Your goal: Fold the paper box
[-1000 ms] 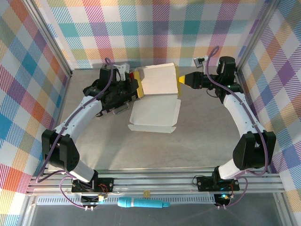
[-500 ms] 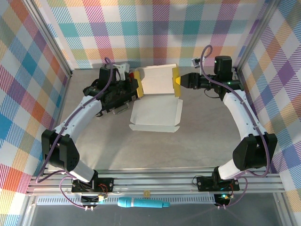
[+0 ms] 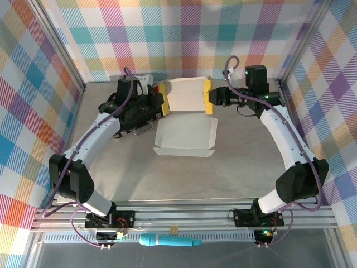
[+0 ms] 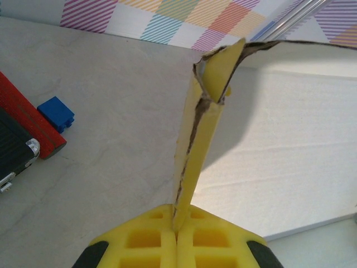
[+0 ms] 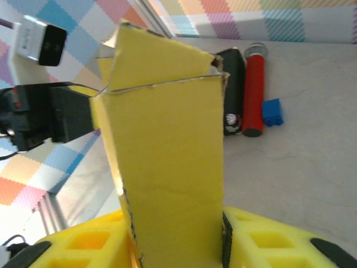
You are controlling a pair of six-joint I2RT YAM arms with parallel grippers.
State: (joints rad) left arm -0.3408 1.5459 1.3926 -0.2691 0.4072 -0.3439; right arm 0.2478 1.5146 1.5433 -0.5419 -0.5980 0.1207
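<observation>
paper box (image 3: 185, 118): thin card, pale inside, yellow outside. in the top view it is seen at the far middle of the grey table (image 3: 167, 178), between the two arms. a near panel lies flat and a far panel is flanked by raised yellow side flaps. the left gripper (image 3: 161, 100) is placed at the left flap, the right gripper (image 3: 210, 97) at the right flap. a black case (image 3: 139, 127) is partly covered by the left arm. a teal pen-like item (image 3: 170, 241) is noted off the table, past the near rail.

left wrist view: the paper box (image 4: 279, 145) is shown with its pale panel spread to the right and one yellow flap standing on edge. the left gripper (image 4: 177, 220) is closed, and its yellow pads (image 4: 145, 240) are pressed together on the base of that flap. to the left, on the table (image 4: 106, 111), a blue block (image 4: 56, 113), a red cylinder (image 4: 25, 123) and the black case (image 4: 12, 153) are listed close together.

right wrist view: an upright yellow flap of the paper box (image 5: 167, 156) is set between the fingers of the right gripper (image 5: 178, 248). its jaws are spread to the flap's width, and it cannot be told whether the flap is clamped. to the right, the black case (image 5: 233, 84), the red cylinder (image 5: 255, 95) and the blue block (image 5: 271, 111) are recorded side by side.
</observation>
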